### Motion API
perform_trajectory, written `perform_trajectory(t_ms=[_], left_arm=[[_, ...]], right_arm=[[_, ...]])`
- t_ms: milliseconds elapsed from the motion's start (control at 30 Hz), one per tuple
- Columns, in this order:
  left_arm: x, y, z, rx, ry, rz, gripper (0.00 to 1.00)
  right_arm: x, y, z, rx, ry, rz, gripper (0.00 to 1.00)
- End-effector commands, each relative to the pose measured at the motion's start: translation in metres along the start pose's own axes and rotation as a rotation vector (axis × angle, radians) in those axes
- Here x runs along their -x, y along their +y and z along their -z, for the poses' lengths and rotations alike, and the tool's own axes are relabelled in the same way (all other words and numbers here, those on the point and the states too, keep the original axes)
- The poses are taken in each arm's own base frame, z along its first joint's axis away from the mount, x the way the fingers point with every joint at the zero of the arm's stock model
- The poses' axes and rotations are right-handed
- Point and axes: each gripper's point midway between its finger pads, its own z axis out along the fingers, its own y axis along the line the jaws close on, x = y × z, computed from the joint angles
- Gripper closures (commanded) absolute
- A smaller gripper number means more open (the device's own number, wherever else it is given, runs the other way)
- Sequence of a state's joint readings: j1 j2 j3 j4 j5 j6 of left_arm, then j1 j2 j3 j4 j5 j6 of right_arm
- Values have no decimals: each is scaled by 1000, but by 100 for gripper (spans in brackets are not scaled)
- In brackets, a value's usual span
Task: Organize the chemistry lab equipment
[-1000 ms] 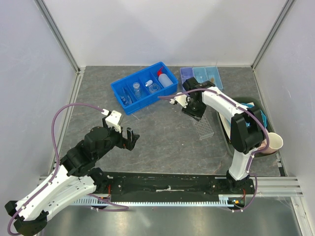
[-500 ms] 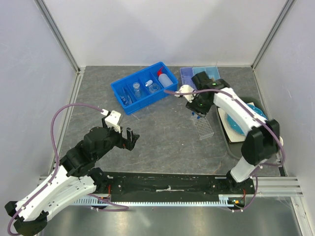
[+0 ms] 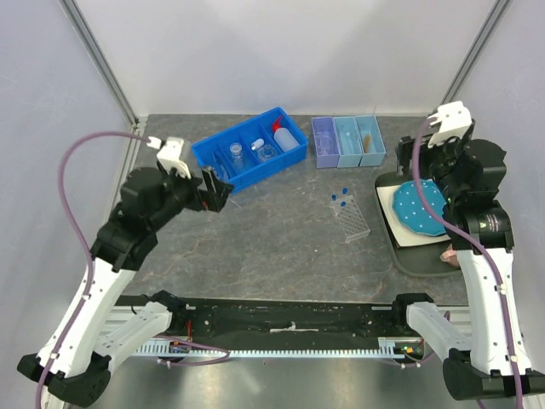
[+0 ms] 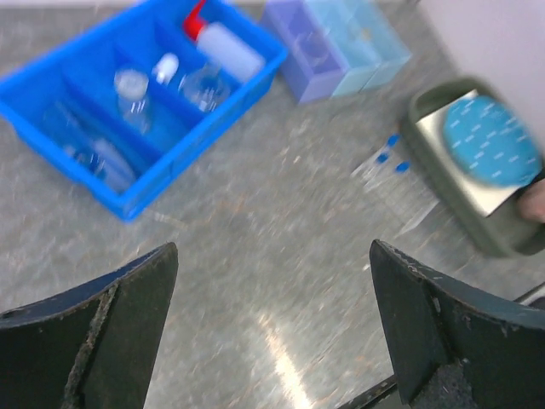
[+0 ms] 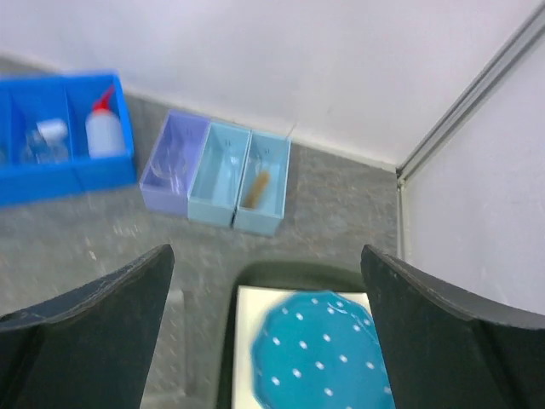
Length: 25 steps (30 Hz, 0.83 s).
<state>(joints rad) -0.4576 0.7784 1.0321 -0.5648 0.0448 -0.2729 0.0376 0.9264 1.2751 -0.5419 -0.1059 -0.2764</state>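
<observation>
The white red-capped squeeze bottle [image 3: 288, 136] and small glass flasks [image 3: 236, 155] lie in the blue divided bin [image 3: 212, 151]. A clear tube rack [image 3: 352, 220] holding blue-capped test tubes [image 3: 340, 198] stands on the table's middle right. A tan stick [image 5: 258, 187] lies in the rightmost light-blue bin [image 3: 370, 139]. My left gripper [image 3: 218, 189] hangs open and empty in front of the blue bin; from its wrist I see the bottle [image 4: 226, 47] and rack [image 4: 396, 175]. My right gripper [image 5: 268, 332] is open and empty, raised above the teal plate [image 5: 319, 349].
The teal dotted plate [image 3: 420, 207] rests on a white board in a dark tray [image 3: 417, 260] at the right. A pinkish cup [image 3: 449, 254] peeks from behind the right arm. A purple bin [image 3: 324, 141] and another light-blue bin [image 3: 347, 141] sit at the back.
The right gripper let go at the tube rack, opened wide and swung up and right over the plate. The left arm rose and moved back toward the blue bin.
</observation>
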Motion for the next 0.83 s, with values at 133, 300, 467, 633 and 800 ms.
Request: perform_trajectory(t_ms=[133, 300, 467, 633, 800], left_arm=[[101, -61, 58, -218, -126, 13, 0], [118, -64, 83, -216, -179, -13, 0], [117, -62, 92, -207, -185, -21, 0], [115, -61, 96, -204, -190, -31, 0], [115, -59, 99, -196, -204, -54, 0]], right_arm=[[49, -42, 22, -277, -145, -469, 2], [65, -56, 42, -345, -190, -461, 2], [75, -56, 52, -336, -218, -453, 2], [81, -55, 55, -321, -223, -438, 2], [81, -52, 55, -300, -213, -415, 2]])
